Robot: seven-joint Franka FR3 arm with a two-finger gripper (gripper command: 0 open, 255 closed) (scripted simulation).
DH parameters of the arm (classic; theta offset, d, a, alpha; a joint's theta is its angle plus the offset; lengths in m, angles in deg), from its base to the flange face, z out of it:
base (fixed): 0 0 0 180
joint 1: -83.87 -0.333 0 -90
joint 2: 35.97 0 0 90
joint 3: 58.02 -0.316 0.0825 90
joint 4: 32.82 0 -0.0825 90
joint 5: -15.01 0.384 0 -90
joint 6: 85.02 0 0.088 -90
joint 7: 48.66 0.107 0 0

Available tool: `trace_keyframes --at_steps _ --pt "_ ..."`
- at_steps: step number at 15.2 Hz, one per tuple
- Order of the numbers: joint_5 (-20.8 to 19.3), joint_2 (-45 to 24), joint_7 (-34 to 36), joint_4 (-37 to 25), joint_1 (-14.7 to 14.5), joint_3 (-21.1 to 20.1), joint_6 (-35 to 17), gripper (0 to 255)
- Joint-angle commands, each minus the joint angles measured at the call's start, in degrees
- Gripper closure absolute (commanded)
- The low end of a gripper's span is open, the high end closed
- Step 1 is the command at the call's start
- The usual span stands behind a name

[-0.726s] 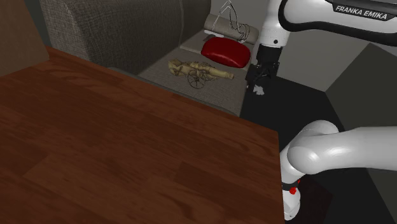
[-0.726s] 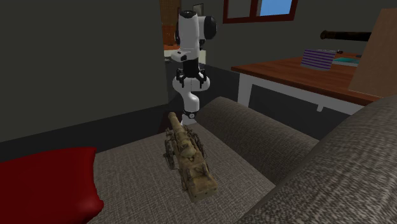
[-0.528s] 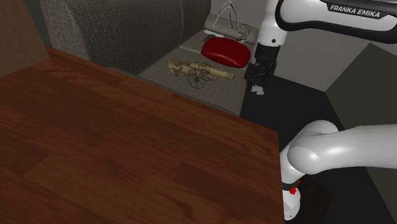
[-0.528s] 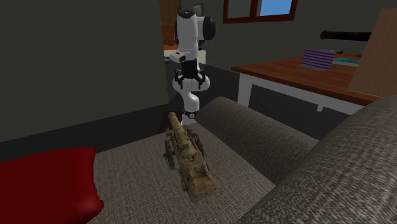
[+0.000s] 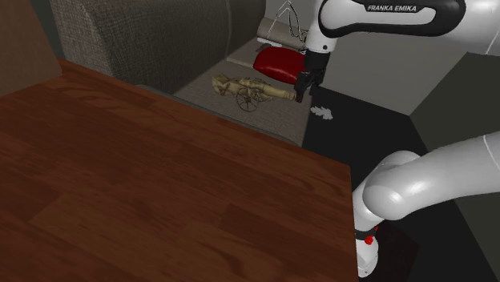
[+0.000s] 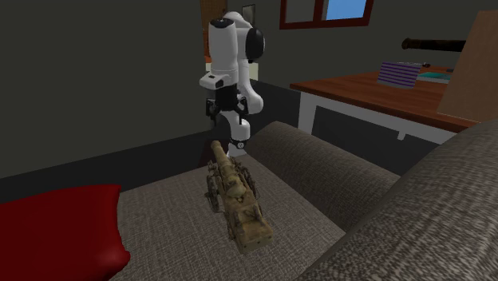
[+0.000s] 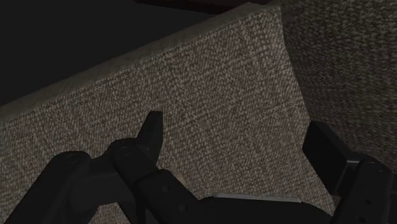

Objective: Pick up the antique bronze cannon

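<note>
1. Lower left of the shoulder view: the table takes the foreground, and the sofa lies past its far edge.
2. Upper middle: the cannon rests on the sofa seat, seemingly on its wheels, its barrel running left to right across the frame.
3. Just right of the cannon's right end hangs the gripper, apart from it. In the wrist view its 2 fingers are spread wide, with bare sofa weave between them; nothing is held.
4. Beyond both, the cushion, red, sits further back on the seat, close to the arm.
5. I judge the step in hand to be the approach.
   - Done well, the gripper shifts toward the frame's left until it is over the barrel's middle.
   - It then turns so the 2 fingers straddle the barrel across its width, and descends straight.
   - Closing on the wheels or carriage would likely give a tilted, slipping hold.
   - The soft seat may let the cannon roll if it is nudged.
6. What each view offers:
   - The shoulder view gives the cannon's side profile and the gap to the gripper.
   - The second exterior view looks along the cannon's length, with the arm behind its far end, which helps judge sideways alignment.
   - It also adds books at right and a window at the top.
</note>
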Motion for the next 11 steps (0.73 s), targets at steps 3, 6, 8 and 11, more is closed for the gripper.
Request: trace_keyframes --at_steps 3,6,8,11 --pt "-0.6 -7.7 -7.2 -5.2 -0.8 2.2 -4.3 0" --pt "-0.3 -13.7 -12.3 -9.9 -1.3 3.4 -6.8 0" --pt "0.2 -17.7 -15.6 -13.4 -1.6 3.9 -8.1 0" --pt "0.2 -18.0 -15.7 -12.2 -1.6 4.0 -9.6 0"
